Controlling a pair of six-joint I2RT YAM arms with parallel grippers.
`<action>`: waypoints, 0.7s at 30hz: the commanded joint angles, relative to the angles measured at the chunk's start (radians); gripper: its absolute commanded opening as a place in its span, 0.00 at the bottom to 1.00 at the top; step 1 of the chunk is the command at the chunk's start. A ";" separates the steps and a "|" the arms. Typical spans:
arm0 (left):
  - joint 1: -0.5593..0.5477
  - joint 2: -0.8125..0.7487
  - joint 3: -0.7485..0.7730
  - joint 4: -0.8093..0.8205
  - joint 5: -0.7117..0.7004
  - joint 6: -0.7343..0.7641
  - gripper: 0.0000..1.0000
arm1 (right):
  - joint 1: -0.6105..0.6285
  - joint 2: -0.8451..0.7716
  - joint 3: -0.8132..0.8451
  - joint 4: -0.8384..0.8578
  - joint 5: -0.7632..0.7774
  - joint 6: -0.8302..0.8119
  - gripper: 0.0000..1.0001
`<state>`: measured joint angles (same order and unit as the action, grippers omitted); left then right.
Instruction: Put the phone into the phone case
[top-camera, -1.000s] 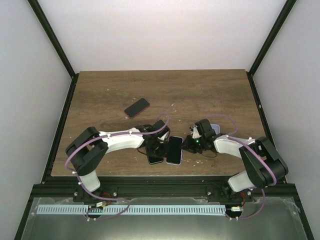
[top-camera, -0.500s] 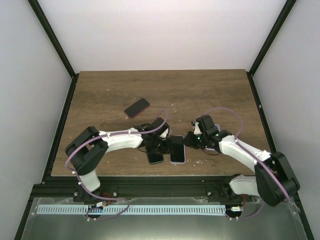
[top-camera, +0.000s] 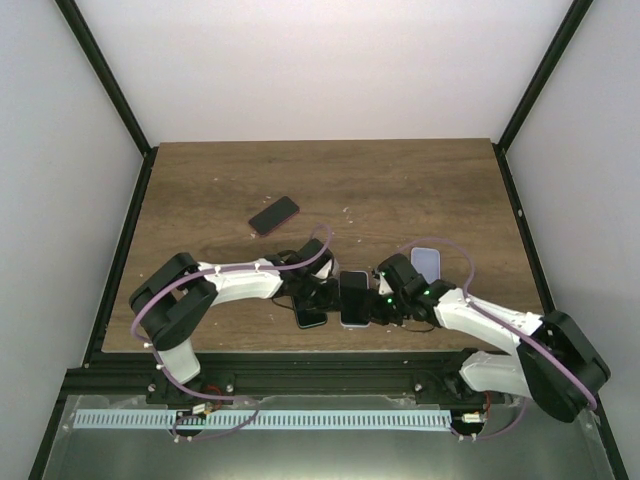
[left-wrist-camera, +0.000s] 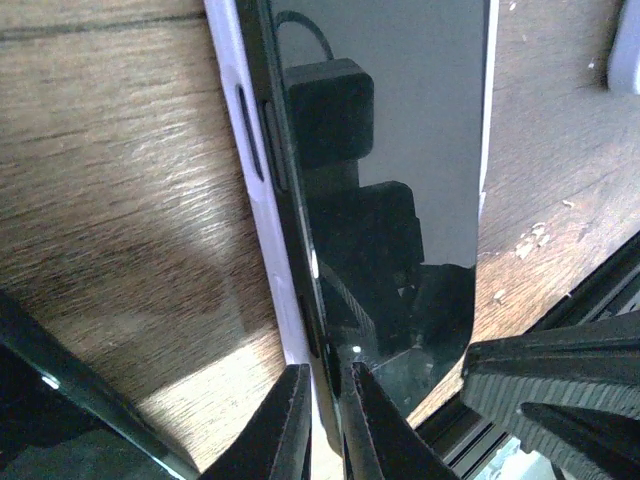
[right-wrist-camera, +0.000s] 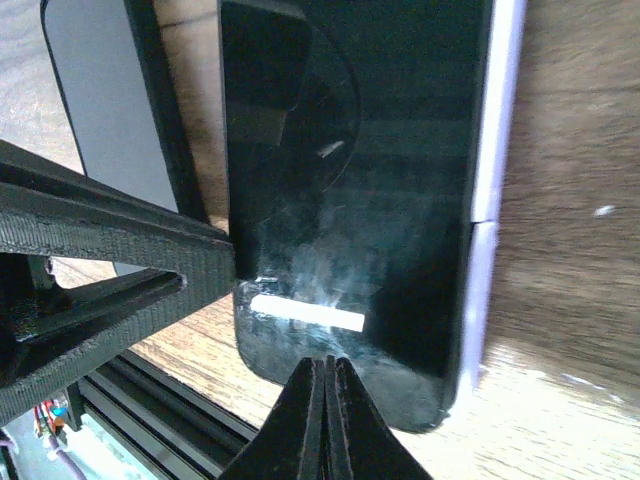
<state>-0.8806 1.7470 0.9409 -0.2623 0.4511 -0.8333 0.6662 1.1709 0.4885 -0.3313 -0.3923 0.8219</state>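
A black phone (top-camera: 353, 296) lies screen up in a lavender case (left-wrist-camera: 258, 200) near the table's front edge, one long side still riding above the case wall. It also shows in the right wrist view (right-wrist-camera: 350, 170). My left gripper (top-camera: 322, 291) sits at the phone's left side. In the left wrist view the left gripper (left-wrist-camera: 328, 420) is pinched on the phone's edge and the case wall. My right gripper (top-camera: 384, 304) is shut and empty. In its wrist view the closed right gripper (right-wrist-camera: 327, 368) hovers just above the phone's screen near its end.
A second dark phone (top-camera: 310, 316) lies just left of the cased one, under my left gripper. A third dark phone (top-camera: 274, 214) lies farther back on the left. A spare lavender case (top-camera: 425, 264) lies right of centre. The table's black front rail (top-camera: 330, 368) is close.
My right arm has swung toward the front edge and its closed gripper now hovers just above the phone. The phone has turned straighter. The spare lavender case is now uncovered.
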 joint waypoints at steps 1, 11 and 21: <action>-0.001 -0.027 -0.025 0.035 0.023 0.003 0.12 | 0.053 0.049 -0.013 0.077 0.011 0.055 0.01; -0.014 0.004 -0.013 0.053 0.043 -0.004 0.11 | 0.058 0.146 -0.044 0.088 0.088 0.063 0.01; -0.014 -0.035 0.003 0.013 0.043 -0.009 0.12 | 0.058 -0.045 -0.003 -0.056 0.086 0.100 0.01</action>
<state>-0.8864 1.7432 0.9295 -0.2516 0.4767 -0.8360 0.7162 1.1767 0.4835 -0.3035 -0.3168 0.8906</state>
